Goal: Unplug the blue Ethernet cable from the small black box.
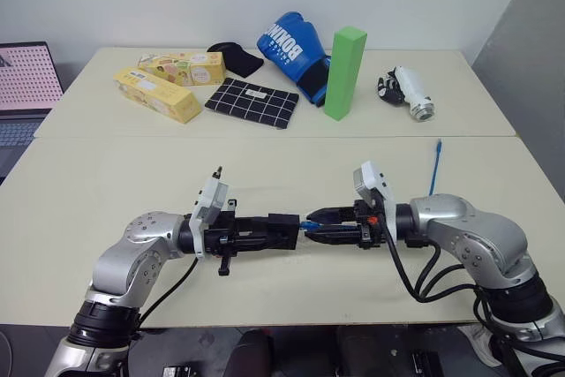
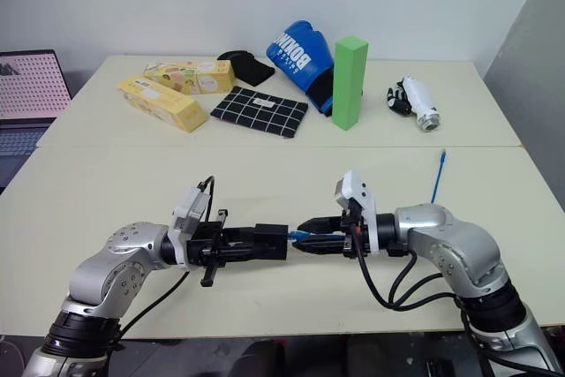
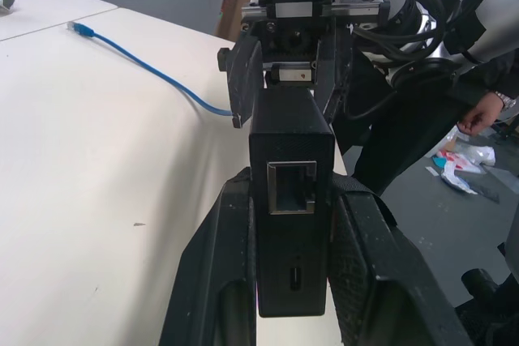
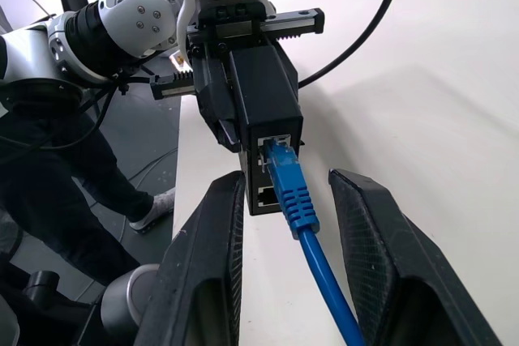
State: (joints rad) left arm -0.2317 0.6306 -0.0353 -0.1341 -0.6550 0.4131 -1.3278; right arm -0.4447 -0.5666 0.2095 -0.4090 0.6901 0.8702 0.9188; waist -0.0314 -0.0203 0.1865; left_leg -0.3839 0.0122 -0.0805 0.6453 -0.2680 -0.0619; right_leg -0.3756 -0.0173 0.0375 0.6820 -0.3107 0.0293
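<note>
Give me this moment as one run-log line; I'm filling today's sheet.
left gripper: shut on box | right gripper: open around cable plug | cable: plugged in | stage: pre-grasp

on the near table (image 1: 106,218): left gripper (image 1: 287,233) and right gripper (image 1: 311,222) tip to tip, level, with the small box (image 1: 283,232) clamped in the left one and the cable (image 4: 296,200) plugged into the box, lying between the right one's spread fingers. on the far table (image 1: 477,112), left to right: two cartons (image 1: 159,94), pouch (image 1: 252,102), boxing glove (image 1: 294,48), upright block (image 1: 344,72). laptop (image 1: 25,86) at far left.
</note>
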